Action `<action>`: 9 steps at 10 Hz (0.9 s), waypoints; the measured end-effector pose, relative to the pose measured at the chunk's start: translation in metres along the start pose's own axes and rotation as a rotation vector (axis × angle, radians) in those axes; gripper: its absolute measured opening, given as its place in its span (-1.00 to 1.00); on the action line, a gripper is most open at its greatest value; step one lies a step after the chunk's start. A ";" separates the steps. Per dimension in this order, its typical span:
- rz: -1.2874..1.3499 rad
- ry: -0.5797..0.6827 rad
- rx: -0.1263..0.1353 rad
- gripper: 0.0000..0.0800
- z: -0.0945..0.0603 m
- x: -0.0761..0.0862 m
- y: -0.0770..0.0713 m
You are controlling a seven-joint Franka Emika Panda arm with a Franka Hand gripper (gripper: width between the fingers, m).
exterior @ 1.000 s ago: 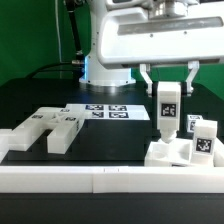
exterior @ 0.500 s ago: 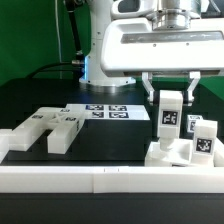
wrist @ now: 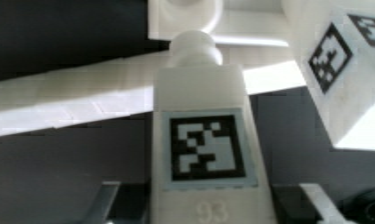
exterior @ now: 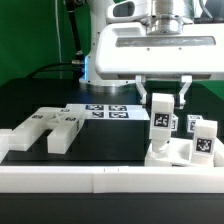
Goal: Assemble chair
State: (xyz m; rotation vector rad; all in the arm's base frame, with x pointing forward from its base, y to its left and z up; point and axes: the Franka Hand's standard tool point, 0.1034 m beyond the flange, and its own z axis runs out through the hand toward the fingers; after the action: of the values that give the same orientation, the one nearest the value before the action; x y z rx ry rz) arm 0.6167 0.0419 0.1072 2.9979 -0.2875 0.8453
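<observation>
My tool (exterior: pixel 164 97) is clamped on a small white plastic tagged post (exterior: pixel 161 120), lower right of the frame. I hold it upright over the notched white block (exterior: pixel 172 153), I think so it can slot in.

1 marker board (exterior: pixel 108 111), 1 border rail (exterior: pixel 100 180), 3 tagged posts (exterior: pixel 163 118), approx. 4 other chair pcs (exterior: pixel 62 133)

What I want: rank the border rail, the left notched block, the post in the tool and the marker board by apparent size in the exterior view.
1. border rail
2. notched block
3. held post and marker board: these look alike. The board lies flat and farther back, so they are left unranked.
</observation>
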 end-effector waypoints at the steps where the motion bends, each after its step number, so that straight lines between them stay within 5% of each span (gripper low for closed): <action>1: 0.000 0.011 -0.001 -0.26 0.000 0.001 0.001; 9: -0.014 0.043 -0.007 -0.26 0.002 -0.013 0.001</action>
State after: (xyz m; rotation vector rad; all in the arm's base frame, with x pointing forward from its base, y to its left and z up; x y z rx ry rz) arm 0.6066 0.0431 0.0984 2.9678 -0.2677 0.9036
